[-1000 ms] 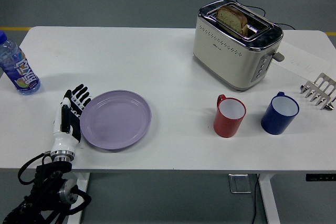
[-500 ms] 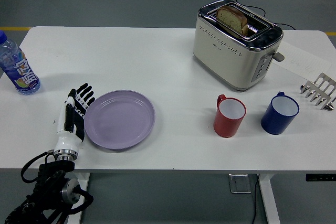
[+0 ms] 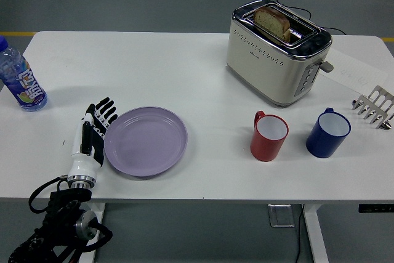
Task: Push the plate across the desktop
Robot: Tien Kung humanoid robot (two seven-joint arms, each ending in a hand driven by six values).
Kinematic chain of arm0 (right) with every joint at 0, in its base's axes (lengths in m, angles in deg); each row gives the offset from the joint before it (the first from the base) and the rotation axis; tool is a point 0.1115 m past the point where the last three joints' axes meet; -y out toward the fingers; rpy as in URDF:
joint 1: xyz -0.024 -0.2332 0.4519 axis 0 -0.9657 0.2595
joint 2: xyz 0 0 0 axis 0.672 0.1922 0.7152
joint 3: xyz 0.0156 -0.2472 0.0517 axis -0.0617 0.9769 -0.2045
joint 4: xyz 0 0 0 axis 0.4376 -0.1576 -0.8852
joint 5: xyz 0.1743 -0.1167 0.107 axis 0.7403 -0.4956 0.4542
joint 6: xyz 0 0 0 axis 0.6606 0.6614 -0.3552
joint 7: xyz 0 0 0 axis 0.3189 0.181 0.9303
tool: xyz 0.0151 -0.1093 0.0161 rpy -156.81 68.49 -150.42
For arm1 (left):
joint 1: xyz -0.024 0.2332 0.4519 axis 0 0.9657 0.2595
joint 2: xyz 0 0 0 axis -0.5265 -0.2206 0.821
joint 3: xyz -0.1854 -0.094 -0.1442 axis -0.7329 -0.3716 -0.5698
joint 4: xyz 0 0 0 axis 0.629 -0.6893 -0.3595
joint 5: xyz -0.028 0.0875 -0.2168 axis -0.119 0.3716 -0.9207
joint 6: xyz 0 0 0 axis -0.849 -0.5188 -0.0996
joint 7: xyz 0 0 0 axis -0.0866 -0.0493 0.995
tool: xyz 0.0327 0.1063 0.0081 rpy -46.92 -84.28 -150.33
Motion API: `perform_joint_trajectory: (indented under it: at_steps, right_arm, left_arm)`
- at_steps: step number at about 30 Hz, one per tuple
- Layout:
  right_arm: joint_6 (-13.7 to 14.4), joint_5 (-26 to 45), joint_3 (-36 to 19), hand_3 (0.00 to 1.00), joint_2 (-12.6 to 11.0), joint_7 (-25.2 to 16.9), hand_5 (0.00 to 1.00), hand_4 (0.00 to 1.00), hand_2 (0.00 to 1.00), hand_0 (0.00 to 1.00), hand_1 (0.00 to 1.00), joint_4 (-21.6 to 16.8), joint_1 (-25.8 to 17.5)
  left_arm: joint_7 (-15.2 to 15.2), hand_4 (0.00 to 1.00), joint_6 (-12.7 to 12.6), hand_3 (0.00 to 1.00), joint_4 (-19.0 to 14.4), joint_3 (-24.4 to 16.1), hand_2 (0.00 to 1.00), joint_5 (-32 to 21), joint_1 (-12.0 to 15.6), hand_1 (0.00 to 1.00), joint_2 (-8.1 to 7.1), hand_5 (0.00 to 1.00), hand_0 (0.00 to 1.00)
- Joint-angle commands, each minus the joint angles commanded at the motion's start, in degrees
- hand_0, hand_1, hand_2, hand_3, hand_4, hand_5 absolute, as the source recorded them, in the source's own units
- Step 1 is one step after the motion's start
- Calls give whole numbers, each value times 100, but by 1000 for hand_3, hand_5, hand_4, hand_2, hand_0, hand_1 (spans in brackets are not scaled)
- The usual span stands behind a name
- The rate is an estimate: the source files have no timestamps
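Fingers [image 3: 104, 110] extended and spread apart, gripping nothing, on the black-and-white left hand [image 3: 92, 137] set edge-on at the left rim of the round lilac plate [image 3: 146, 141]. Seemingly touching that rim, or at most just beside it; too close to separate from this height.

Plate flat on the white table [image 3: 184, 84], in the near-left part, not far from the near edge. Directly to the right of the hand, so a rightward sweep carries force straight through the plate's middle. No long axis to speak of, being round; no tendency to swing so long as contact stays level with the centre.

Well apart to the right along the same line: a red mug [image 3: 269, 136], then a blue mug [image 3: 328, 132]. Open table between plate and red mug, enough for a good stretch of travel by the look of it. Behind them a cream toaster [image 3: 277, 50] with a slice of bread [image 3: 273, 21] standing in its slot. A clear blue-capped bottle [image 3: 21, 79] near the far-left edge, out of the path.

Right arm nowhere to be seen; left hand the only one placed for the push.
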Motion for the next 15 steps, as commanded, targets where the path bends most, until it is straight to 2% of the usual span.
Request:
perform_joint_trajectory:
  at_steps: [15]
  right_arm:
    - [4,-66,-43,610,0,20,521,375,632,595,534,-7,-23]
  left_arm:
    - [-9,471,-3,747,-46,229,809,-24,-14,818,0,998,804]
